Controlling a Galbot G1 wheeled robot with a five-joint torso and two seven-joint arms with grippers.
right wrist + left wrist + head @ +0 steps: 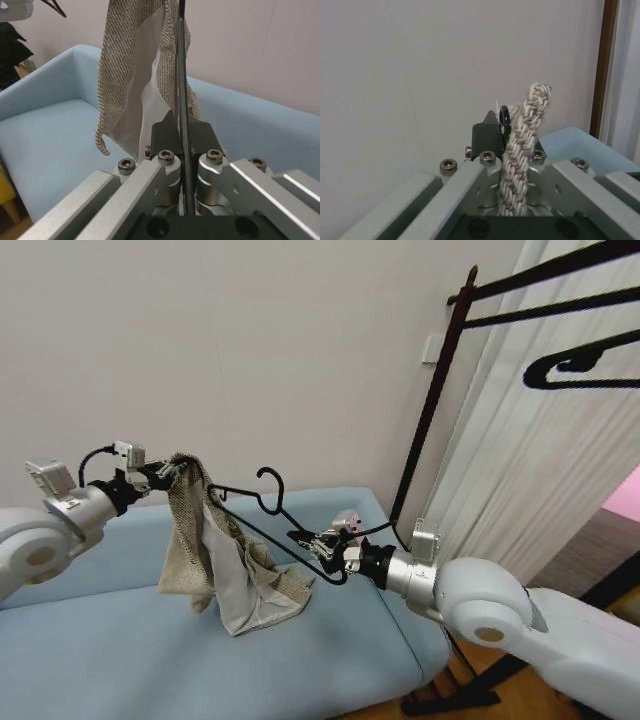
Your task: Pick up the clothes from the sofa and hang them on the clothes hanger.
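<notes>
**Left gripper** (163, 476): fingers pressed together on the top knit edge of the garment (200, 550); in the left wrist view the braided hem (520, 150) stands up between them.

**Garment:** hangs straight down from the left gripper, and its lower folds rest on the blue sofa (100, 660).

**Right gripper** (318, 540): pinches the black hanger (270, 502) by its wire. The far end of the hanger reaches into the cloth just beside the left gripper.

**Clothes rack** (430, 410): stands well apart, beyond the right arm.
</notes>
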